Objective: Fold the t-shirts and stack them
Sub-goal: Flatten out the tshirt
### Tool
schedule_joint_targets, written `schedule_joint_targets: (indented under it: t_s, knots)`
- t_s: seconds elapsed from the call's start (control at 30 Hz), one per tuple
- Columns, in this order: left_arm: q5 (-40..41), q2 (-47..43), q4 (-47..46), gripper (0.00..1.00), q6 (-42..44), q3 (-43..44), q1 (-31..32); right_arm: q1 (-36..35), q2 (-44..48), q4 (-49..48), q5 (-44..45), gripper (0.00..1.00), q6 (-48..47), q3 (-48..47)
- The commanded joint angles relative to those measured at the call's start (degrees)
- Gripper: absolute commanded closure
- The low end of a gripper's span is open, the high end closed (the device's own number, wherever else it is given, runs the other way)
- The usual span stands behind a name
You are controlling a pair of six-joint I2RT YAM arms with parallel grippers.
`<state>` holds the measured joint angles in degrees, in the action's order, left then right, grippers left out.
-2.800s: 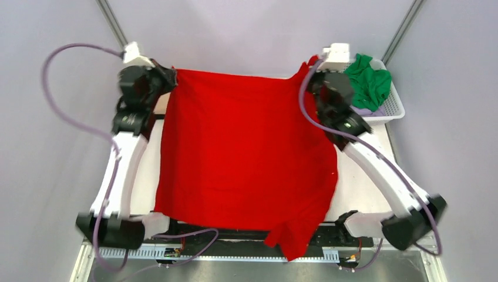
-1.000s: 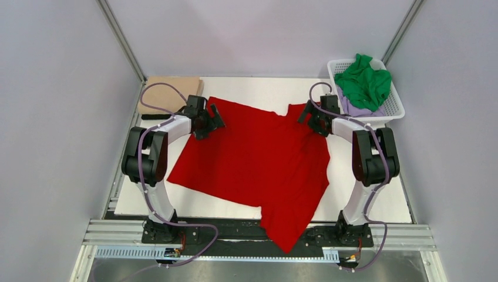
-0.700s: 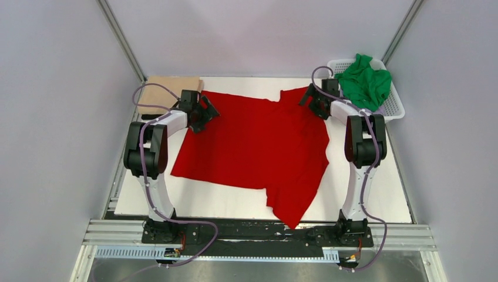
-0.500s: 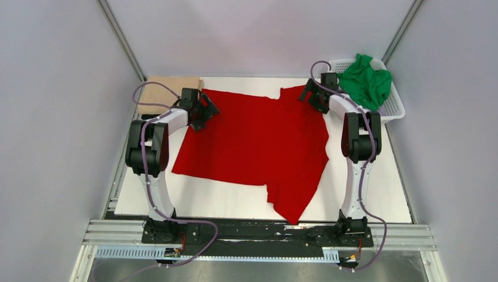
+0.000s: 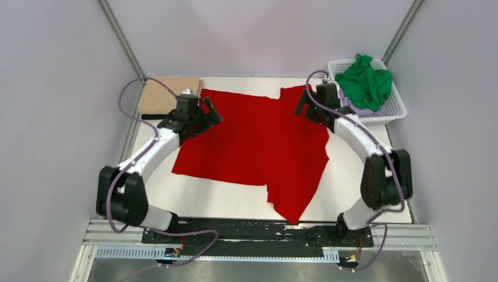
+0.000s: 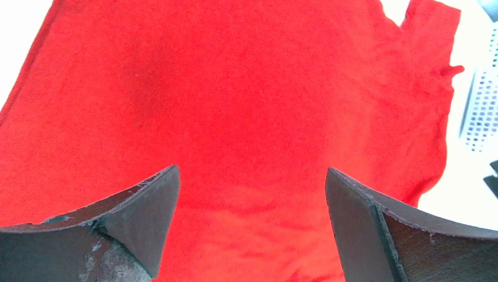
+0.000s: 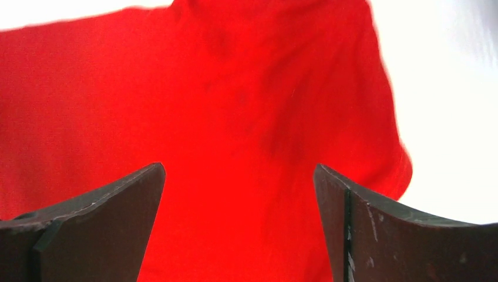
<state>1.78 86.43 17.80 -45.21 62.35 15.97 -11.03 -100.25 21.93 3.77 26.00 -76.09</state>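
The red t-shirt (image 5: 258, 141) lies spread open and mostly flat across the middle of the white table (image 5: 364, 194). One sleeve points toward the near edge and ends close to the rail, and the other lies at the far right corner of the cloth.

The left arm bends its elbow out to the left, low near its base. Its white forearm slants up and to the right, so the left gripper (image 5: 211, 113) sits over the shirt's far left corner. In the left wrist view its two dark fingers (image 6: 147, 205) stand wide apart, with only red cloth below and nothing between them.

The right arm mirrors this pose. Its elbow pushes out to the right, and the forearm angles up and to the left toward the far sleeve, just beside the basket (image 5: 394, 111). The right gripper (image 5: 303, 106) is spread wide too and grips nothing. Neither gripper's fingertips touch the cloth.

A folded tan-beige t-shirt (image 5: 161, 94) rests at the far left corner of the table, behind the left gripper. The green t-shirt (image 5: 367, 82) is heaped in the white lattice basket on top of a pale lilac t-shirt (image 5: 352, 107), of which only an edge peeks out.
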Motion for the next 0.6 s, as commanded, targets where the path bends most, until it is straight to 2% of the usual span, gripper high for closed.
schedule_joint_targets:
  t_s: [0.0,0.1,0.23,0.37,0.57]
  knots:
    - [2.3,-10.2,2.5,0.0,1.6,-8.6,-0.1,-6.3,16.7,0.3,4.9,0.0,8.4,15.6]
    - [2.0,-15.4,1.4,0.0,1.3,-14.4,-0.1,-8.5,27.0,1.0,4.8,0.0,13.1,26.8]
    - [0.0,-18.8,-2.5,0.0,1.0,-20.1,-0.1,-8.0,36.8,0.4,6.0,0.0,17.0,35.4]
    - [-0.4,-17.0,-4.8,0.0,1.2,-21.3,-0.1,-5.8,38.3,-0.5,6.3,0.0,17.1,39.5]
    - [0.4,-12.4,-8.8,0.0,1.2,-22.2,-0.1,-1.7,34.3,-6.8,4.0,0.0,14.0,40.4]
